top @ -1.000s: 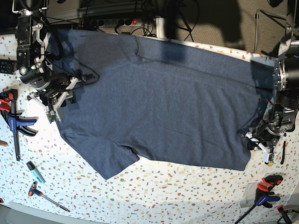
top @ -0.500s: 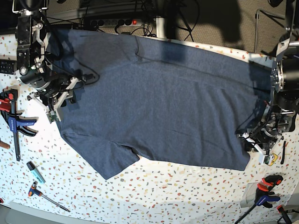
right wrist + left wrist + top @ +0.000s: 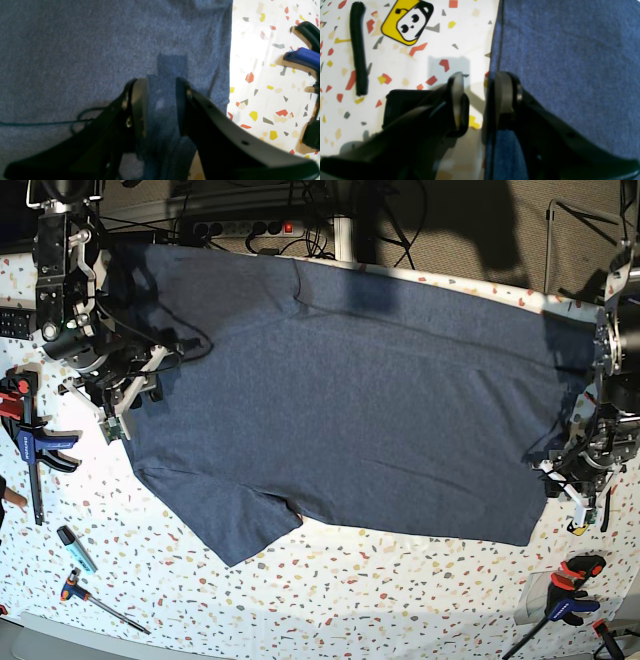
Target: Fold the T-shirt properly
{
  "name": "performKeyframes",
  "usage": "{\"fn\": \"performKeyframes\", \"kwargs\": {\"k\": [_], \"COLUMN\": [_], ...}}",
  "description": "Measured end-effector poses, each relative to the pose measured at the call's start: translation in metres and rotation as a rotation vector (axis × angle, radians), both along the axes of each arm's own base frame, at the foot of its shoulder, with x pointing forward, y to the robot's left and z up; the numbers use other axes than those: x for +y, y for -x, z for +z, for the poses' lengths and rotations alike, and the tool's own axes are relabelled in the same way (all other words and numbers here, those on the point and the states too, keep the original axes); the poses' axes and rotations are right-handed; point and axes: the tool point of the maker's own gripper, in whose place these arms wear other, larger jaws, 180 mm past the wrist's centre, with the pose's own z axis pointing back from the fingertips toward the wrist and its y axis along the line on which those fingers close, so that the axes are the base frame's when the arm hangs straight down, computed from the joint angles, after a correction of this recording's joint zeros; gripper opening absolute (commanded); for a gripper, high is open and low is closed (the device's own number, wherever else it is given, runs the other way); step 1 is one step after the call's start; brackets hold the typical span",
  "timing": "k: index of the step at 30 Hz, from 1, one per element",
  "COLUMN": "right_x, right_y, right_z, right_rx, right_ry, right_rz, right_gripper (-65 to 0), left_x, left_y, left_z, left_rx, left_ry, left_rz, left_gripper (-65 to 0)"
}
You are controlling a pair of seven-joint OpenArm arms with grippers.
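The navy T-shirt (image 3: 340,410) lies spread flat across the speckled table (image 3: 400,580), plain side up, with one sleeve pointing to the front left. My left gripper (image 3: 572,480) is at the shirt's right edge. In the left wrist view this gripper (image 3: 476,82) is open by a narrow gap, one finger over bare table, the other over the T-shirt (image 3: 570,50), with the hem running between them. My right gripper (image 3: 125,402) is at the shirt's left edge. Its wrist view shows this gripper (image 3: 161,92) open, down over the T-shirt (image 3: 75,45) just inside the edge.
Blue and red clamps lie at the far left (image 3: 30,445) and front right (image 3: 570,590). A marker (image 3: 75,548) and a hand tool (image 3: 100,600) lie at the front left. A yellow sticker (image 3: 406,21) and a black strip (image 3: 358,48) sit beside the left gripper. A power strip (image 3: 240,227) runs along the back.
My left gripper has shifted slightly toward the table's right side and its jaws have narrowed. The right arm has stayed put, and the shirt has shifted slightly to the right.
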Motion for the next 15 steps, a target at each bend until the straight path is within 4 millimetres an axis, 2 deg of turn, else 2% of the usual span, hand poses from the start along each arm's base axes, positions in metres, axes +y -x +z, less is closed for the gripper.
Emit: {"fn": "performKeyframes", "kwargs": {"k": [7, 10, 15], "right_x": [0.000, 0.000, 0.000], "right_y": [0.000, 0.000, 0.001], "right_z": [0.000, 0.000, -0.001], "right_rx": [0.000, 0.000, 0.004], "right_ry": [0.000, 0.000, 0.001], "right_rz": [0.000, 0.000, -0.001], "right_gripper": [-46.1, -46.1, -46.1], "left_x": [0.002, -0.011, -0.018], "left_y": [-0.015, -0.016, -0.017], "left_z": [0.020, 0.019, 0.016], "left_rx": [-0.044, -0.044, -0.040], "left_ry": [0.044, 0.081, 0.087], "left_rz": [0.030, -0.009, -0.015], "left_gripper": [-44.7, -44.8, -44.7]}}
